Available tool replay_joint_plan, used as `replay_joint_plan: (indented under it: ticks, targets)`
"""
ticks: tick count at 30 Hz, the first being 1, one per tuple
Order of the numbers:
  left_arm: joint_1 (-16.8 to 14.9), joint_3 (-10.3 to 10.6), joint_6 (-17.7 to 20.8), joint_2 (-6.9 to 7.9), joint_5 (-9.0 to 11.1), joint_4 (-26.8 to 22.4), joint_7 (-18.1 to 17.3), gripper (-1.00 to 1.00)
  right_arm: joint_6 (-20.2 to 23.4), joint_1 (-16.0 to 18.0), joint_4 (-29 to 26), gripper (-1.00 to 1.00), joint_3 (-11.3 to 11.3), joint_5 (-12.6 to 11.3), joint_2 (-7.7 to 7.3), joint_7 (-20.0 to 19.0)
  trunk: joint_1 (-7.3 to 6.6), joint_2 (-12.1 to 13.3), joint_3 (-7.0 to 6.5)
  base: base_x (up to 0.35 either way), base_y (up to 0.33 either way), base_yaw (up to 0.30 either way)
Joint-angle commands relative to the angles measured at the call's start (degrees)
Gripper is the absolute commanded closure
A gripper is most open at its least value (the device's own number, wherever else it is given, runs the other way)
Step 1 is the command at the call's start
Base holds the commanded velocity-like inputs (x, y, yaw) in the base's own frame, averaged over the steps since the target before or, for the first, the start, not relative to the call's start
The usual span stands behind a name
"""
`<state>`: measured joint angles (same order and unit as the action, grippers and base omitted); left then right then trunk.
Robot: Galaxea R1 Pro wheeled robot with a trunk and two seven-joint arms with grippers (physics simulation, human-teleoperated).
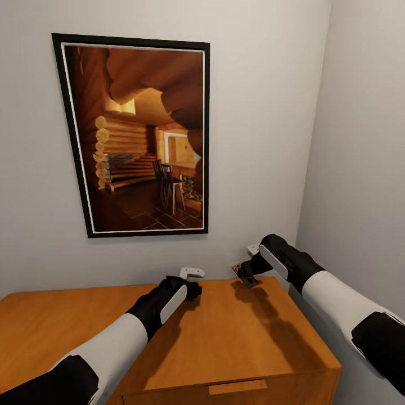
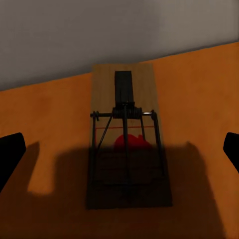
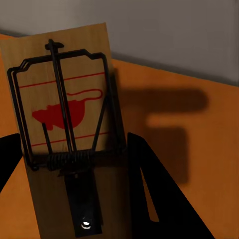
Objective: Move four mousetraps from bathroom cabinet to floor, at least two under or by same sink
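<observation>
Mousetraps are what both arms are busy with up on the cabinet point(image 1: 225, 332), the orange-brown one pushed into the corner under a framed picture point(image 1: 138, 138) of a log-cabin room. The right gripper point(image 1: 247, 275) has one mousetrap point(image 3: 67, 134) clamped between its dark fingers point(image 3: 154, 199), jaws drawn in against the board's long edges; it hangs tilted just above the wooden top near the back edge, casting a shadow on the wood. The left gripper point(image 1: 191, 284) hovers low over the back of the top with its jaws spread wide, and a second mousetrap point(image 2: 127, 144) lies flat on the wood between the two fingertips point(image 2: 10, 152), touching neither, its far end close to the grey wall point(image 1: 337, 140).
</observation>
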<state>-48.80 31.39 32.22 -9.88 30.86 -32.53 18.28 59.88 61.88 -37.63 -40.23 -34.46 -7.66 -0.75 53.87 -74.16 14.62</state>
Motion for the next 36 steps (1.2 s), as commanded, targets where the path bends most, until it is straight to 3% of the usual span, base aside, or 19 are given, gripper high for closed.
replay_joint_plan:
  ticks: [1, 21, 36]
  targets:
    - [-0.1, 0.3, 0.1, 0.04, 0.6, -0.1, 0.5, -1.00, 0.1, 0.1, -0.1, 1.00, -0.3, -0.2, -0.09, 0.1, 0.00, -0.1, 0.08, 0.000, 0.000, 0.000]
    - [-0.1, 0.3, 0.1, 0.12, 0.7, 0.1, 0.5, -1.00, 0.1, 0.1, -0.1, 1.00, -0.5, -0.2, -0.07, 0.1, 0.00, -0.1, 0.08, 0.000, 0.000, 0.000]
    - [-3.2, 0.2, 0.0, -0.04, 0.8, 3.9, 0.5, -1.00, 0.1, 0.1, 0.0, 1.00, -0.5, -0.2, -0.12, 0.1, 0.00, -0.1, 0.08, 0.000, 0.000, 0.000]
